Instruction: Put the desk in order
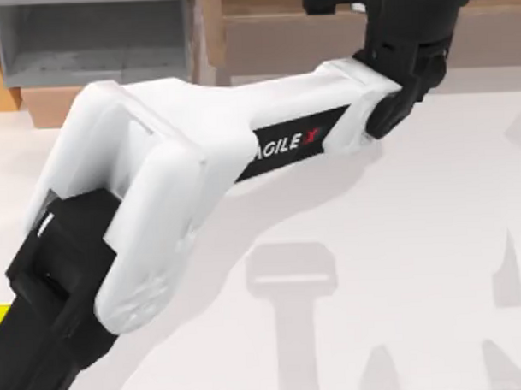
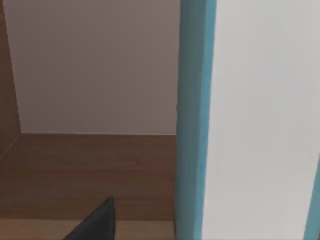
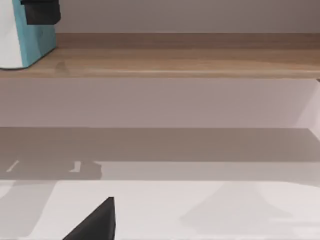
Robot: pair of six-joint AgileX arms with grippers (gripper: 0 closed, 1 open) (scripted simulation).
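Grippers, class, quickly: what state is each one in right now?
Left gripper, reaching to the wooden shelf by a teal-and-white book: cannot be told.
Right gripper, above the white desk: cannot be told.

Light is bright and even, w/ no glare or hot spots. In the top view the white tabletop (image 1: 433, 240) carries soft grey shadows w/ fuzzy edges: a broad one just under the left arm (image 1: 199, 154), plus paler T-shaped and pointed ones lower down. All three views look a bit soft, edges not crisp. Left wrist view: flat lighting on the teal-edged white thing (image 2: 195, 120), the brown shelf (image 2: 90, 170) a bit darker in the corner. Right wrist view: a wide grey shadow band under the shelf board (image 3: 175, 62), faint shadow shapes on the white surface below. No visible edge distortion.
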